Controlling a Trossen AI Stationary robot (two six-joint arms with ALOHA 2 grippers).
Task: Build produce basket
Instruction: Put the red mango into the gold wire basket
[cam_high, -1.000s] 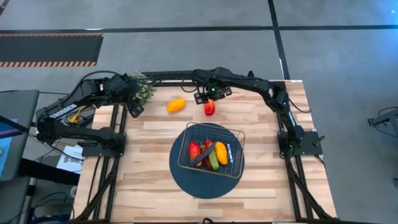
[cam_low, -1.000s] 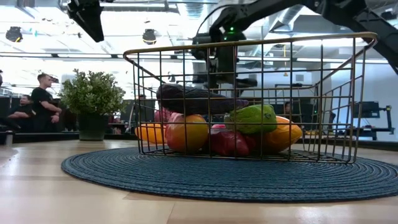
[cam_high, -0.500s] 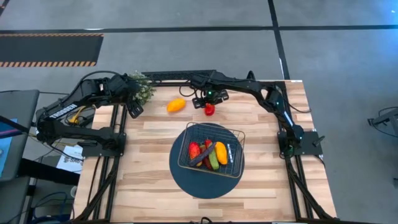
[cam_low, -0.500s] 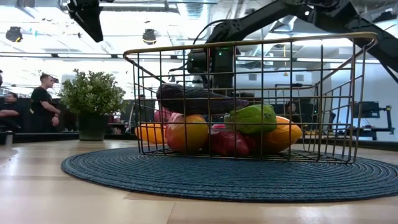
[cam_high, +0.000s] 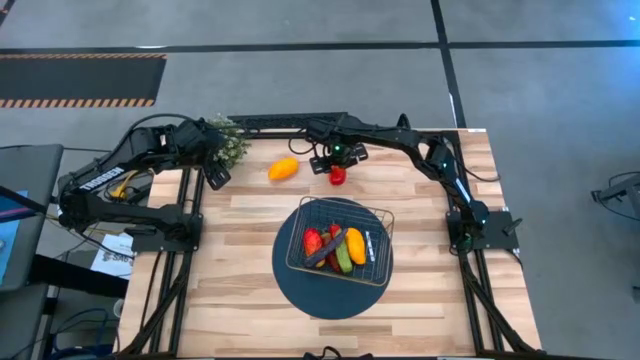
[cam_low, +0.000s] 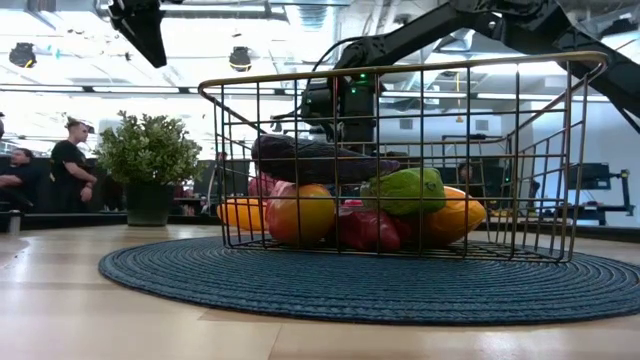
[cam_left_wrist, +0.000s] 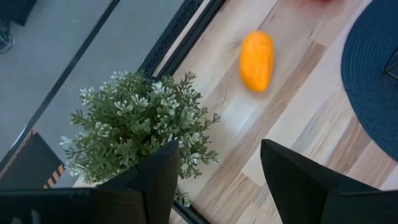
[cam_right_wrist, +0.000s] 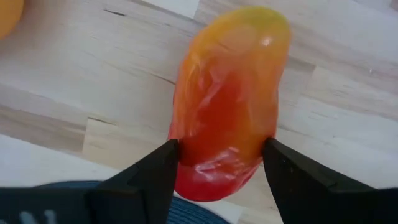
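Observation:
A red-and-orange pepper (cam_right_wrist: 227, 106) lies on its side on the wood table near the far edge. My right gripper (cam_right_wrist: 221, 155) points down over it, not yet shut on it; in the high view this gripper (cam_high: 338, 163) covers part of the pepper (cam_high: 338, 178). An orange pepper (cam_high: 284, 169) lies to the left of it. The wire basket (cam_high: 340, 240) stands on a round dark-blue mat (cam_high: 300, 275) and holds several pieces of produce (cam_low: 400, 190). My left gripper (cam_left_wrist: 217, 162) hangs open above the table's far left, by the potted plant (cam_left_wrist: 137, 124). My right gripper holds its two fingers open over the red-and-orange pepper, across its width, toward its redder end (cam_right_wrist: 217, 171). The fingers (cam_right_wrist: 155, 171) come from above, pointing down, and lie across the pepper. The pepper still lies on the table.
The bushy potted plant (cam_high: 228, 140) stands at the far left corner. The table's dark frame rail (cam_high: 280, 122) runs along the far edge just behind the peppers. Bare wood lies left and right of the mat. People stand in the room beyond (cam_low: 70, 160).
My right gripper has come down over the red-and-orange pepper, which has stayed where it lay on the table. My left arm has kept still.

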